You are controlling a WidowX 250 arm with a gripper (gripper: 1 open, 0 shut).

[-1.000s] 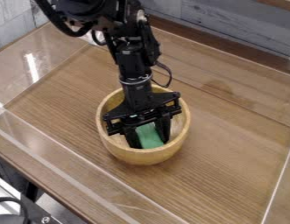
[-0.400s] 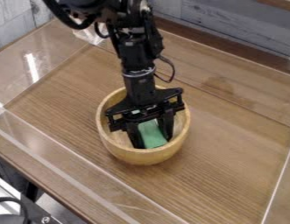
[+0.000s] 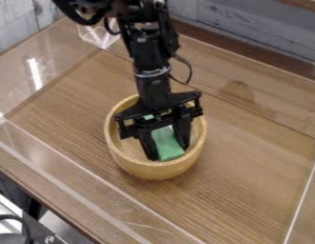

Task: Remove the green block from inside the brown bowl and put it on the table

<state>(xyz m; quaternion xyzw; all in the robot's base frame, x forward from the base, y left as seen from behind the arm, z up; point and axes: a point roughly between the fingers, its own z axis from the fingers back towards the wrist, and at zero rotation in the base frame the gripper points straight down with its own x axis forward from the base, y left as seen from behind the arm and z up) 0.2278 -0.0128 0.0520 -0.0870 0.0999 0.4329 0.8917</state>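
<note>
- Block, small, flat and bright green (image 3: 168, 144), sits tipped inside the round light-brown wooden bowl (image 3: 154, 171), with the black gripper (image 3: 168, 142) over and around it. More of its green face shows than a second ago, and it has shifted a little towards the far right of the picture.
- The jaws are closed on the block, one finger on either side of it. Block and fingers seem to have moved together over this last second, which I read as a grip that is taking; part of the contact is hidden by the dark fingers.
- The bowl looks to have stayed where it was, upright on the brown wood-grain counter (image 3: 250, 162). That suggests the block is moving without dragging the bowl along.
- The black jointed arm (image 3: 152, 78) reaches in from the top of the picture and stands slightly differently from before, as though the lift were beginning. Whether the block is off the bowl's floor, I cannot tell.
- For the task, the hold seems made but the removal is not. The next move calls for a steady rise past the thick rim, then a carry to the counter beside the bowl; a low path could knock the rim or twist the block loose.
</note>
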